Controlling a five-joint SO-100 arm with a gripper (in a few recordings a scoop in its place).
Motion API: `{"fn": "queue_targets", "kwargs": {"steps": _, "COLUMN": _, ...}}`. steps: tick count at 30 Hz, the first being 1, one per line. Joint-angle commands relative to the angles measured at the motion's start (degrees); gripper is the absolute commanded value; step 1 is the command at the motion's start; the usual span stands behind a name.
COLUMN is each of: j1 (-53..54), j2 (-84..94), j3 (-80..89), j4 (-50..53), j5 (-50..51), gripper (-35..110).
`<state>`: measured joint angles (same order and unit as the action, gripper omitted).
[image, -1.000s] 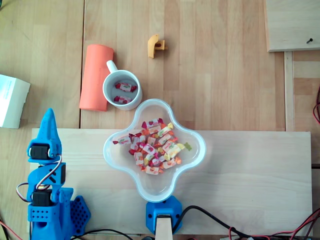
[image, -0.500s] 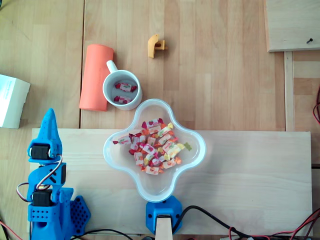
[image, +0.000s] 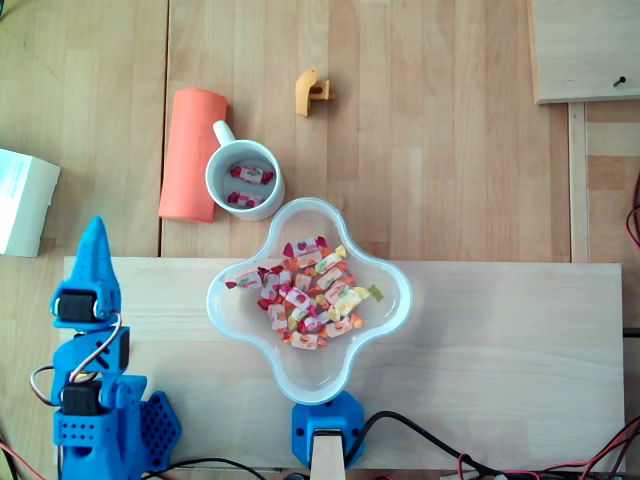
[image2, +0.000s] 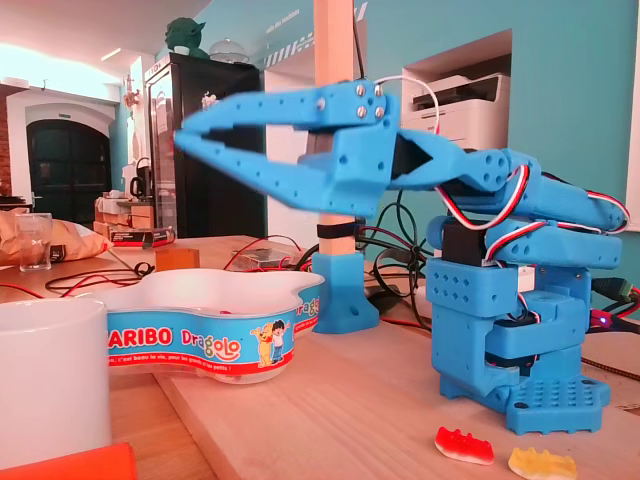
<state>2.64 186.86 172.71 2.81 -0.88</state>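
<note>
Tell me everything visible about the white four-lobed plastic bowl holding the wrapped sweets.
The white four-lobed plastic bowl is shallow and clover-shaped. In the fixed view its side wall bears a colourful printed band with red lettering and cartoon figures. It sits upright on the light wooden board, one lobe reaching past the board's edge. Wrapped red, yellow and white sweets are heaped in its middle; one lies in the left lobe. A white mug stands close beside it.
</note>
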Motion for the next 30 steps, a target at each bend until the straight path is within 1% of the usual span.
{"fn": "queue_targets", "kwargs": {"steps": 1, "j1": 1.23, "j2": 0.88, "j3": -4.75, "j4": 2.99, "j5": 2.99, "gripper": -1}}
{"fn": "queue_targets", "kwargs": {"steps": 6, "j1": 1.41, "j2": 0.88, "j3": -10.72, "j4": 11.34, "j5": 8.09, "gripper": 0}}
{"fn": "queue_targets", "kwargs": {"steps": 14, "j1": 1.41, "j2": -1.05, "j3": -23.91, "j4": 22.15, "j5": 9.14, "gripper": 0}}
{"fn": "queue_targets", "kwargs": {"steps": 22, "j1": 2.81, "j2": -21.53, "j3": -42.89, "j4": 28.48, "j5": 9.49, "gripper": 0}}
{"fn": "queue_targets", "kwargs": {"steps": 26, "j1": 8.35, "j2": -31.03, "j3": -51.77, "j4": 33.22, "j5": 10.11, "gripper": 0}}
{"fn": "queue_targets", "kwargs": {"steps": 30, "j1": 15.56, "j2": -38.06, "j3": -57.83, "j4": 40.08, "j5": 16.44, "gripper": 0}}
